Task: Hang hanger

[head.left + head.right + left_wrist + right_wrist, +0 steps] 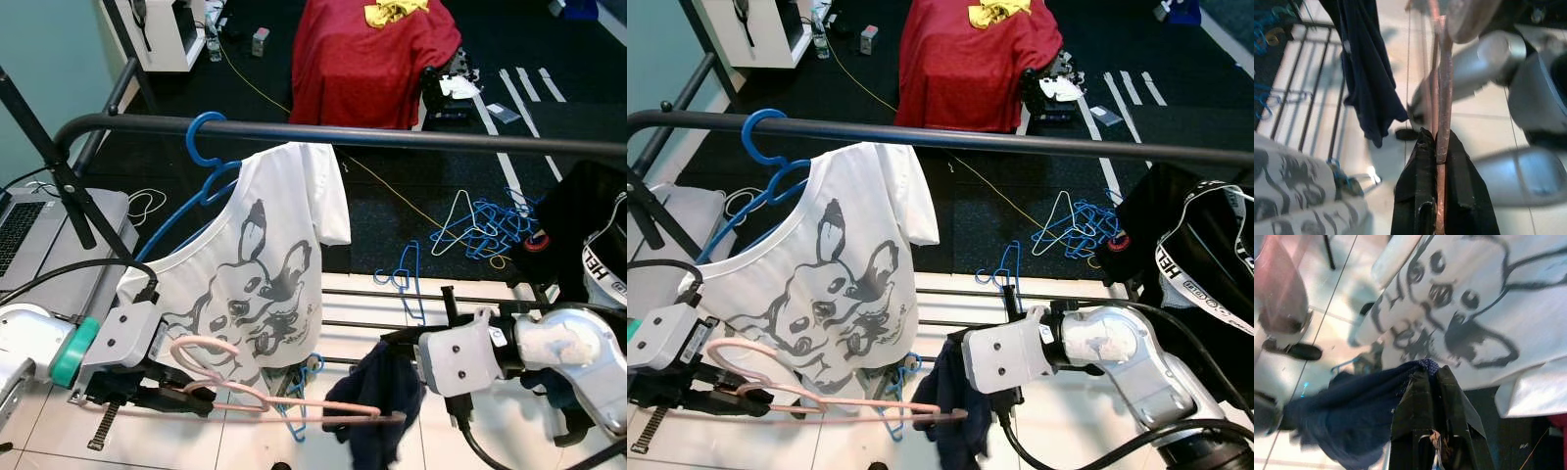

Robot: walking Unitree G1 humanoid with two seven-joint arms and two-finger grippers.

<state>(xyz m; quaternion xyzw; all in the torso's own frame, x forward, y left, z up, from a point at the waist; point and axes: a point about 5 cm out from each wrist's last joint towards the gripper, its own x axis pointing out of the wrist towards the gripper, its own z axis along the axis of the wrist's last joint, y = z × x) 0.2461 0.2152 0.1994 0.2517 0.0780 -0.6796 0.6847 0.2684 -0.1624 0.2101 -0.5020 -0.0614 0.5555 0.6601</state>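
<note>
Gripping a pink hanger (pixel 284 401) at lower left, the left gripper (pixel 191 397) is pinching its wire between 2 closed fingers; the right gripper (pixel 1437 382) is clamping navy cloth (pixel 377 392) at lower centre.

navy garment (pixel 377 397) cut off at the bottom edge, right gripper (pixel 392 345) visible at its top

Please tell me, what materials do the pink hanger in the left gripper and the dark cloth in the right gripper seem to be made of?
The pink hanger, clamped in the left gripper, looks like thin wire with a smooth pink coating: it is slender and evenly curved, though bare plastic is possible. The dark navy cloth, pinched by the right gripper, looks like soft matte fabric, since it hangs limp in folds.
</note>
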